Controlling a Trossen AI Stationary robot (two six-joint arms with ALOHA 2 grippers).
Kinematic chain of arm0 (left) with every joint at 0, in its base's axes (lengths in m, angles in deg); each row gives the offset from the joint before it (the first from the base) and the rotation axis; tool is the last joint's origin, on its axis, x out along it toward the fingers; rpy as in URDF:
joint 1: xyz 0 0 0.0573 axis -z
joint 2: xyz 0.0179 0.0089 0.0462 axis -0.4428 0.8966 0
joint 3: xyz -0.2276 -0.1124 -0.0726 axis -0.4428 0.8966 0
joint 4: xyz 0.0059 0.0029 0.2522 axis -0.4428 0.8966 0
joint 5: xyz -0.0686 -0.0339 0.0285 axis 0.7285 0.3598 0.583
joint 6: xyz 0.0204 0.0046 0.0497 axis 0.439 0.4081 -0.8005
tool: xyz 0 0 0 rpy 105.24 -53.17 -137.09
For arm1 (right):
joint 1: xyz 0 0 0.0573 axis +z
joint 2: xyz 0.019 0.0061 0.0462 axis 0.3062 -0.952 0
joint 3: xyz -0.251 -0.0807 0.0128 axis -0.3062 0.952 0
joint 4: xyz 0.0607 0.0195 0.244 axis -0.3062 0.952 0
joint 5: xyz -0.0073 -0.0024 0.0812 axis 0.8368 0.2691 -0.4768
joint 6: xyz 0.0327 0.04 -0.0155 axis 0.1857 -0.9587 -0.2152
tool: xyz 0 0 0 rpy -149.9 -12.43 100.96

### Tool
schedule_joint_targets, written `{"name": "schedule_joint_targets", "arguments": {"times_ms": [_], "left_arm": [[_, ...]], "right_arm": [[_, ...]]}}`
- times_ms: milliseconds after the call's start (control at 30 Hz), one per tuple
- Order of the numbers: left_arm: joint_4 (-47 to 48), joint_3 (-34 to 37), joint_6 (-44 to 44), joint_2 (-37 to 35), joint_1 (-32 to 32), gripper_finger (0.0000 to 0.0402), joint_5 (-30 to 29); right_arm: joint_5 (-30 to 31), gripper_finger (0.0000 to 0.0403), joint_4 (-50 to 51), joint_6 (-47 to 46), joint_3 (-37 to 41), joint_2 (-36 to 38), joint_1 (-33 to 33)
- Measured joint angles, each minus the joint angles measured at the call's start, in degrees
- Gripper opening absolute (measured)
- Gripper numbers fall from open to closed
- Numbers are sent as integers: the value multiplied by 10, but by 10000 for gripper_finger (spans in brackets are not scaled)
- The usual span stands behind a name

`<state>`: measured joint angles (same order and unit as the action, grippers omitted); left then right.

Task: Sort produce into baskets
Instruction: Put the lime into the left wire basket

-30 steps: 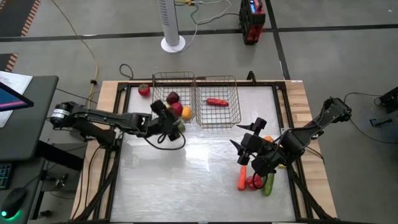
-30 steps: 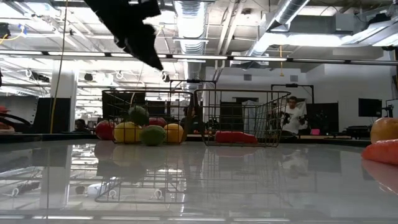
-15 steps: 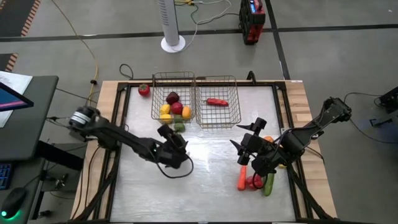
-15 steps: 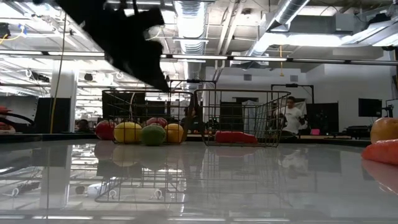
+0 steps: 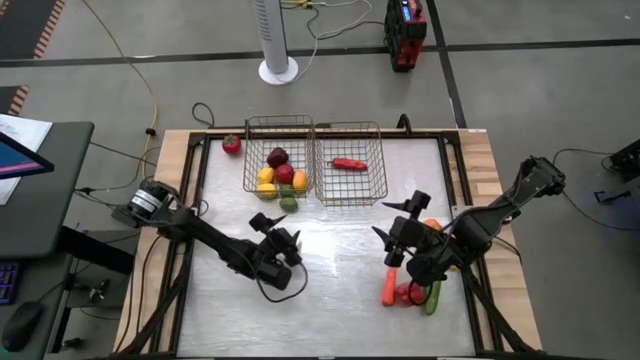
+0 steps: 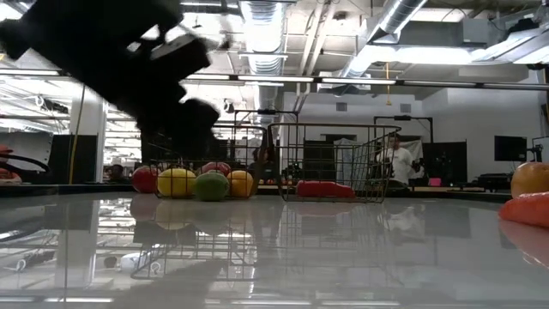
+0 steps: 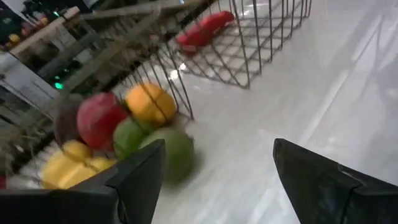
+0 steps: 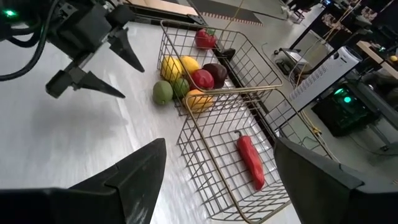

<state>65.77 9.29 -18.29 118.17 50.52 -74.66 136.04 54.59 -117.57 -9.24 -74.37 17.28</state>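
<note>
Two grey wire baskets stand side by side at the table's far side. The left basket [image 5: 279, 150] holds two lemons [image 5: 265, 176], a red apple, a dark fruit, a green fruit and an orange [image 5: 299, 180]. A red chili [image 5: 349, 164] lies in the right basket [image 5: 351, 185]. A green lime [image 5: 288, 203] [image 7: 177, 149] lies on the table just outside the left basket's near wall. My left gripper [image 5: 283, 240] [image 8: 132, 83] hangs low and open, nearer than the lime, with nothing between its fingers. Raised and open, my right gripper [image 5: 395, 240] is above a carrot [image 5: 389, 290] and a cucumber [image 5: 432, 296].
A small red piece [image 5: 231, 145] lies on the table left of the left basket. An orange [image 5: 430, 224] and small red pieces [image 5: 408, 292] lie under my right arm. A wooden rim [image 5: 170, 200] frames the table. The middle and near parts of the glossy tabletop [image 5: 330, 300] are bare.
My left gripper has swung from the left basket's near wall toward the table's near edge, and it has sunk close to the tabletop. It stays open. The lime lies where it was. My right arm has kept still.
</note>
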Motion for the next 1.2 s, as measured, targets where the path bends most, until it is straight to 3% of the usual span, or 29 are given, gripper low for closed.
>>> {"name": "schedule_joint_targets", "arguments": {"times_ms": [267, 400, 733, 1200], "left_arm": [[-215, 117, 17, 0, -4, 265, 43], [-277, 150, 14, 0, -19, 263, 40], [-286, 136, 33, 0, -91, 269, 73], [-281, 133, 79, 0, -103, 377, 81]], "right_arm": [[2, 324, -1, -1, 0, 0, -2], [2, 324, -2, -1, 0, 0, -4], [3, 324, -3, -2, 0, 0, -4], [3, 324, -3, -2, 0, 0, -3]]}}
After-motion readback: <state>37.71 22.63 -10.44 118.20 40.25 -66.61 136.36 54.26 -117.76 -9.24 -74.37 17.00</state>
